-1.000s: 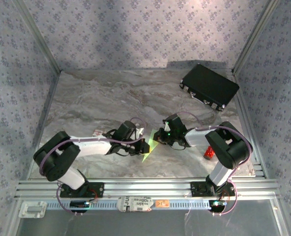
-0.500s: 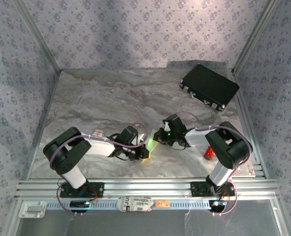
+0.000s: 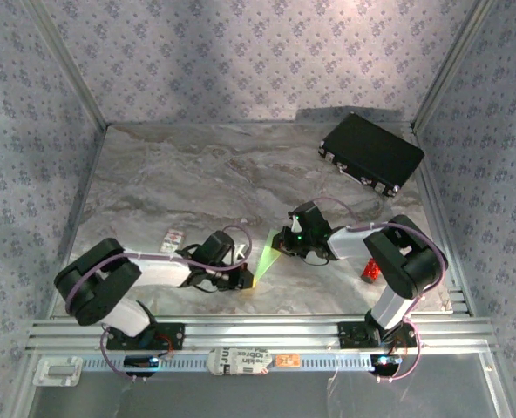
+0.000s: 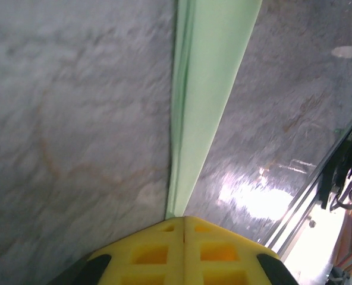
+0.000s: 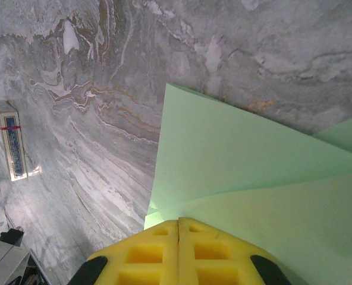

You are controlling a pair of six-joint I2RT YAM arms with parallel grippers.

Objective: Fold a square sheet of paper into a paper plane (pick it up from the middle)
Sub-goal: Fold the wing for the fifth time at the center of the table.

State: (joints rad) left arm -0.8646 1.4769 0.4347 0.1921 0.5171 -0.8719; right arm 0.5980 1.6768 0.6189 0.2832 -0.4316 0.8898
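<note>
Pale green folded sheet of thin paper (image 3: 266, 255) low over grey marbled tabletop (image 3: 171, 183), long axis running from left gripper (image 3: 246, 277), pressing on near tip, to right gripper (image 3: 282, 247), pressing on far edge; both in contact.

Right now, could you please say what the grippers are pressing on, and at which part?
Both press on the folded green paper: the left gripper at its narrow tip, the right gripper at its wider end.

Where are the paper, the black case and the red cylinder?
paper (image 3: 265, 251): top view, middle of the green strip.
black case (image 3: 371, 154): top view, centre of its lid.
red cylinder (image 3: 370, 272): top view, its visible side.
</note>
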